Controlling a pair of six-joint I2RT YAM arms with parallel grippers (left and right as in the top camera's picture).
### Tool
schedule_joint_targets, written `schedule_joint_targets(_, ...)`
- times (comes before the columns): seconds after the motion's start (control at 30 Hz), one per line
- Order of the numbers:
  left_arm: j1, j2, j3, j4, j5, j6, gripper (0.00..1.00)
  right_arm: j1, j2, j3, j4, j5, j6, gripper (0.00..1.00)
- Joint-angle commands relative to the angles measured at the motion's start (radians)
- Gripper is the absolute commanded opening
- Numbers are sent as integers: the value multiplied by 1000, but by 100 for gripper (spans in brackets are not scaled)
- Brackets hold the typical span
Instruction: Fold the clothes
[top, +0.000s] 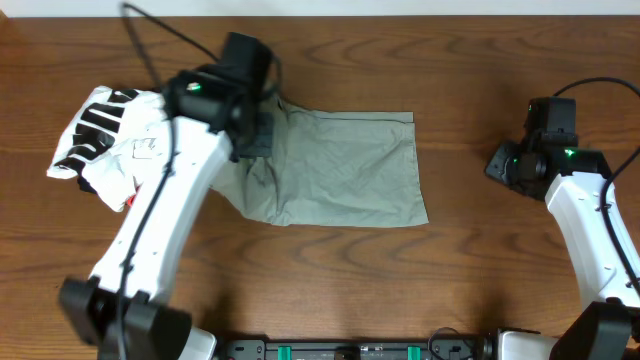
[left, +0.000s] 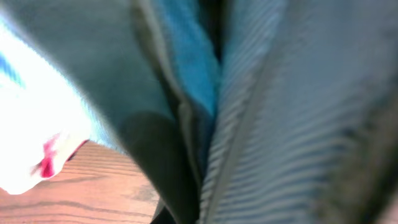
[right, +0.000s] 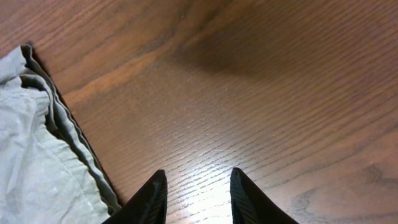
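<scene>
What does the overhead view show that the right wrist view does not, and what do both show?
Only overhead: the whole pale khaki cotton shorts, the white garment bundle with black stripes beside them, and the white left arm reaching over their left end. Only right wrist: that the right gripper is open, its dark fingers apart above bare wood. Both: part of the shorts and the brown wooden table.

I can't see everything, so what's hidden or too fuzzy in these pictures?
- Overhead: the left arm covers much of the left gripper and one end of the shorts.
- Left wrist: blurred cloth fills the view, so open or shut is unclear.
- Overhead: white garment partly under that arm.
</scene>
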Motion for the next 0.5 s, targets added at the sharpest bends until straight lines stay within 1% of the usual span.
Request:
schedule_joint_targets(0.0, -43, 105, 10, 8, -16, -9, 6, -8, -2, 2, 1, 14, 14, 32)
schedule_joint_targets(0.2, -123, 220, 10, 83, -14, -104, 6, -8, -2, 2, -2, 14, 14, 32)
schedule_joint_targets(0.27, -152, 227, 10, 115, 12, -135, 6, -8, -2, 2, -2, 14, 14, 32)
schedule_joint_targets(0.47, -232, 227, 10, 256, 86, -283, 6, -8, -2, 2, -2, 14, 14, 32)
